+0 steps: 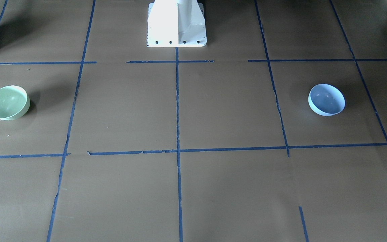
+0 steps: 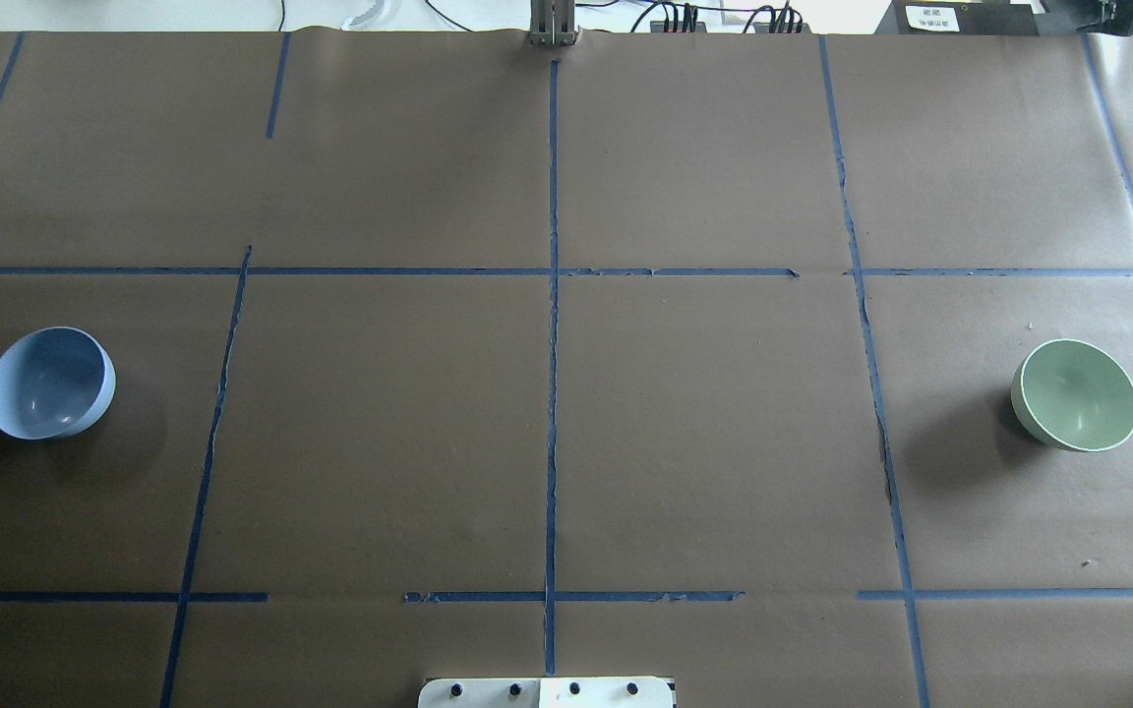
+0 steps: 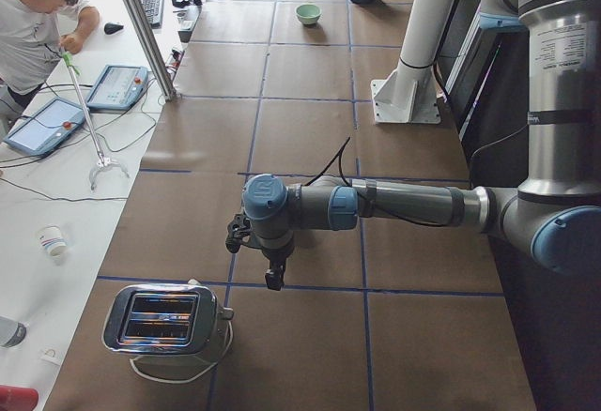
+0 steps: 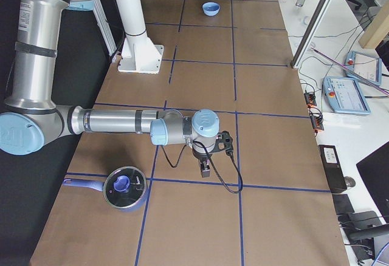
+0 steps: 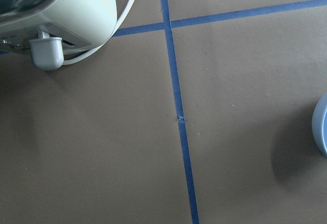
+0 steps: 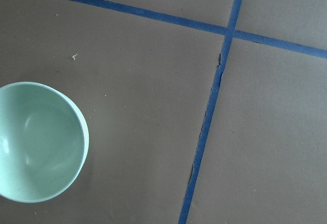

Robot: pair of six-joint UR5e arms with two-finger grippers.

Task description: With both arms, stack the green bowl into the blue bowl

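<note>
The green bowl [image 1: 8, 102] stands upright on the table on my right side; it also shows in the overhead view [image 2: 1075, 394] and low left in the right wrist view [image 6: 38, 142]. The blue bowl [image 1: 326, 99] stands on my left side, also in the overhead view [image 2: 50, 383]; only its rim [image 5: 322, 132] shows in the left wrist view. The bowls are far apart. My left gripper [image 3: 273, 280] and right gripper [image 4: 205, 172] show only in the side views, pointing down above the table. I cannot tell whether they are open or shut.
A toaster [image 3: 164, 322] with a white cord stands near my left gripper. A blue lidded pot [image 4: 124, 188] sits near my right gripper. The white pedestal base [image 1: 176, 23] stands at the table's robot side. An operator [image 3: 38, 17] sits beyond the table.
</note>
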